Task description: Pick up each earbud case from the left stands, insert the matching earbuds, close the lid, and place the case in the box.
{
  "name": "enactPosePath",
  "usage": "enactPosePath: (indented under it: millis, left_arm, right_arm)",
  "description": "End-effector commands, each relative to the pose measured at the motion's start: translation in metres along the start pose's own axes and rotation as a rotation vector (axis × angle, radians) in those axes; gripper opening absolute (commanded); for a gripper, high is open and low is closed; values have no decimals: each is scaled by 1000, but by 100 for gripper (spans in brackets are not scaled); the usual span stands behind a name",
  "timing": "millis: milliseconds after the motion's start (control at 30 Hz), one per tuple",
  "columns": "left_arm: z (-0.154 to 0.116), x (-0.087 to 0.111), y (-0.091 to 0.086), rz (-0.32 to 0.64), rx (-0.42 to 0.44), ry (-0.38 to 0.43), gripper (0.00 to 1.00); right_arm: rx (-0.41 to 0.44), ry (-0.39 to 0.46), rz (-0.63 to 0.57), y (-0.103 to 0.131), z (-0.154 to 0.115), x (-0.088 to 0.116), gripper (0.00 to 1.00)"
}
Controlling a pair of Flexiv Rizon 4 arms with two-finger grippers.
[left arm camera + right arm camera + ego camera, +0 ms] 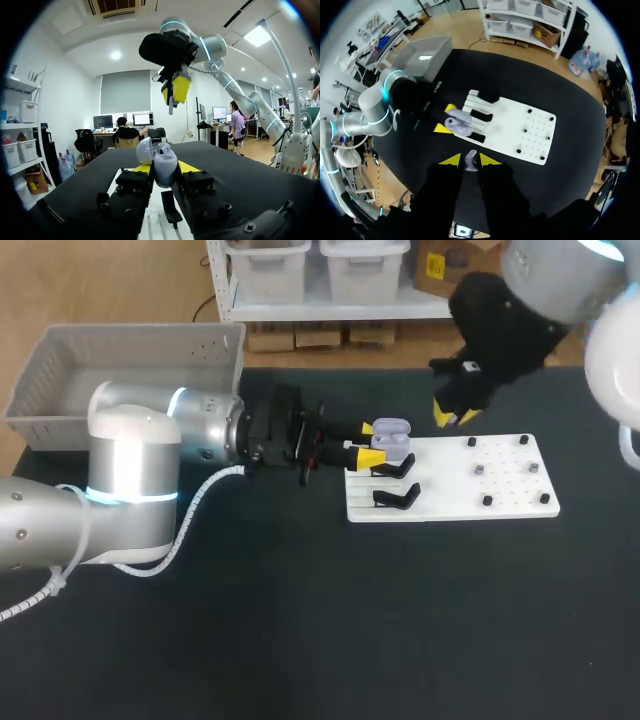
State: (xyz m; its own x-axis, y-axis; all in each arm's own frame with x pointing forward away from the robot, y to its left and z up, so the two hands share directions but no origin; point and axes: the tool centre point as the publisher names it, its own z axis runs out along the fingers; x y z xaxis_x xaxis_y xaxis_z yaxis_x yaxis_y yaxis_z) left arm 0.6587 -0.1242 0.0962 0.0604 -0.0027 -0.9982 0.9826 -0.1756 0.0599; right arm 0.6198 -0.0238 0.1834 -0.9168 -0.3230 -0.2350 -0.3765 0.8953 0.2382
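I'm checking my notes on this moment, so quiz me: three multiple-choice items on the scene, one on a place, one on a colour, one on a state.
1. Where is the case?
A. In the box
B. Between the fingers of the left tool, over the board
C. In the right tool

2. What colour is the case?
A. Lavender
B. Red
C. Green

3. How is the lid?
A. Shut
B. Open
C. Lying apart on the table

Answers:
1. B, since the head view shows yellow tips on either side of the case at the board's left end.
2. A, as it looks pale purple in all three views.
3. B, since the left wrist view shows it tipped back from the case's body.
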Motion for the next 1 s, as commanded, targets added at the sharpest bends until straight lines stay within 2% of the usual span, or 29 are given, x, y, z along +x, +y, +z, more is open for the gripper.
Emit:
enactPosePath:
  millis: [33,167,233,633,1000]
  left_arm:
    - [1,0,-1,3,-5,-1,0]
    - [1,0,-1,3,-5,-1,0]
    - [1,0,-1,3,-5,-1,0]
    - [1,0,-1,3,-5,-1,0]
    - [1,0,-1,3,-5,-1,0]
  right_arm:
    - [-5,85,-47,12,4,-8,0]
    - [1,95,-85,22,15,-11,0]
    - [-3,75,-84,23,18,-13,0]
    - [-11,61,-73,23,19,-13,0]
    - [-2,113,-181,39,33,-25,0]
